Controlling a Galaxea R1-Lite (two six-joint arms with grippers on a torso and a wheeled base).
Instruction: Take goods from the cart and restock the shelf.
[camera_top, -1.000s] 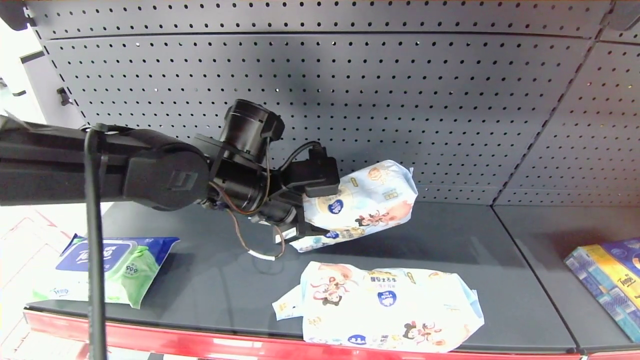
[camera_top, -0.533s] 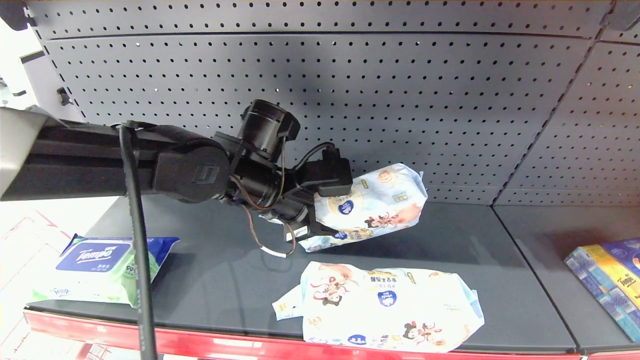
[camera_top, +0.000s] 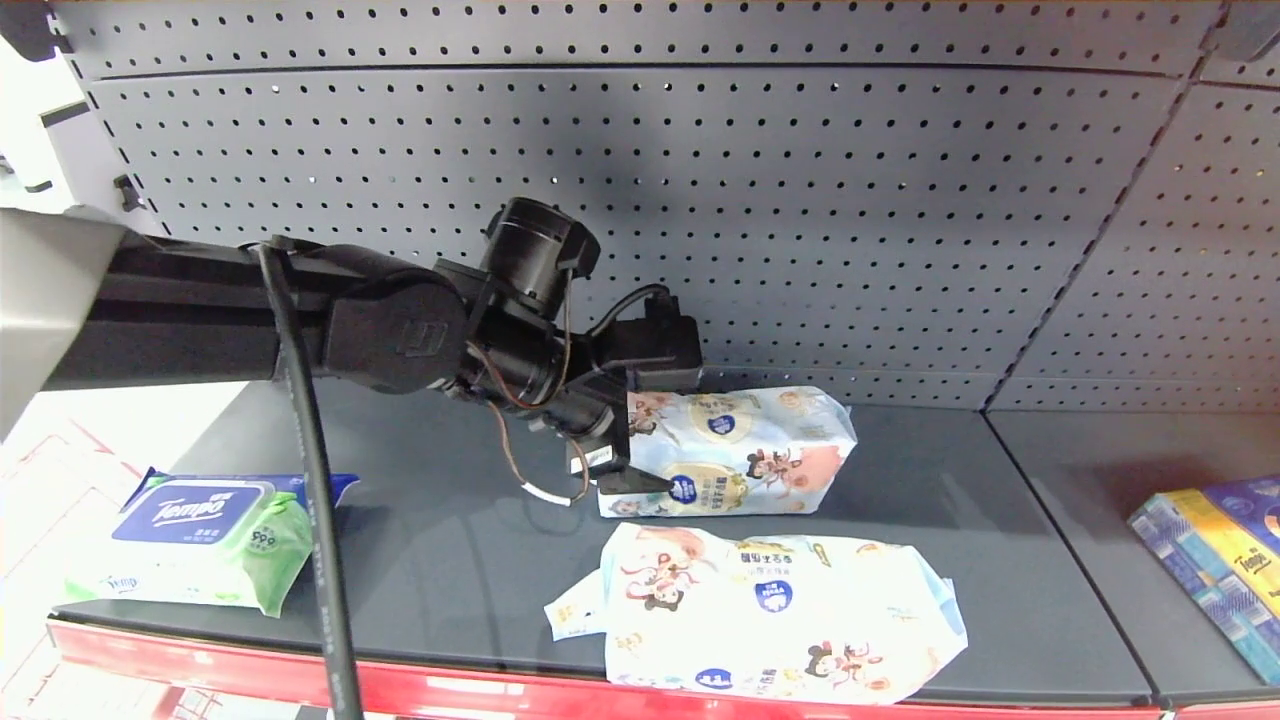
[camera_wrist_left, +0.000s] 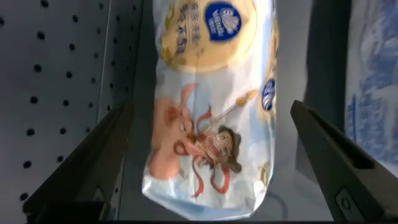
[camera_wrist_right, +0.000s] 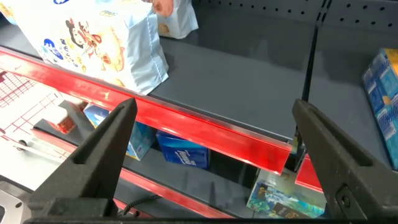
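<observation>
Shelf (camera_top: 950, 520) first: a dark deck with a red rail (camera_top: 500, 690) along its front lip and grey pegboard (camera_top: 700, 200) behind. Biggest item on it is the front wipes pack (camera_top: 780, 610), lying flat right at the rail. Just behind it, near the pegboard, the rear wipes pack (camera_top: 740, 450) sits on its long edge, resting on the deck. Off at the robot's left end lies a green wipes pack (camera_top: 200, 540); at the right end, blue and yellow boxes (camera_top: 1210, 560). Now the left gripper (camera_top: 645, 430): it's spread wide, straddling the near end of the rear wipes pack, and the wrist view shows a sliver of gap on either side. The right gripper (camera_wrist_right: 212, 104) hangs in front of the red rail, fingers wide apart and gripping nothing.
</observation>
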